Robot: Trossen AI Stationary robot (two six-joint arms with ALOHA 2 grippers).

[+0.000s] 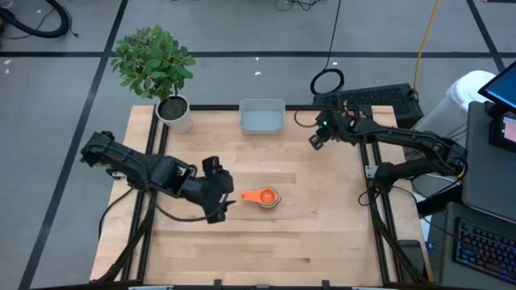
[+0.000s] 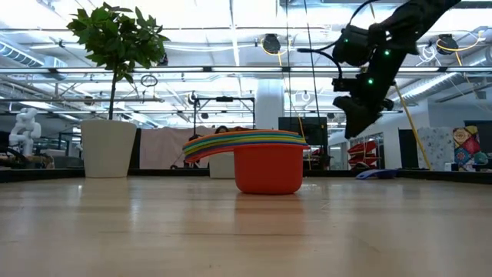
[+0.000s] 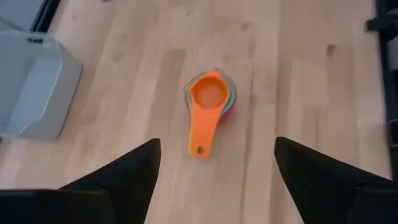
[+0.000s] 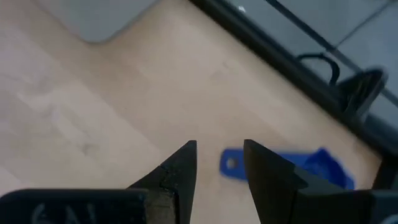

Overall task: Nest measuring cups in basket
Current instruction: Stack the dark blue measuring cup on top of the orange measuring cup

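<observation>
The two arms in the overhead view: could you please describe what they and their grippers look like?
Both arms are dark, nearly black, jointed segments with black cables running along them. The left gripper has two broad, dark, wedge-shaped fingers. The right gripper has matching dark fingers tapering to points; pale lettering shows on its body, and small green lights glow near its wrist in the low view.

One nested stack of measuring cups [image 1: 264,197] — one basket [image 1: 261,116] — one plant [image 1: 153,63].

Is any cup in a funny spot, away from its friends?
Yes. One dark blue cup lies alone near the table's edge under the right gripper, apart from the nested stack mid-table by the left gripper. The basket holds no cups.
</observation>
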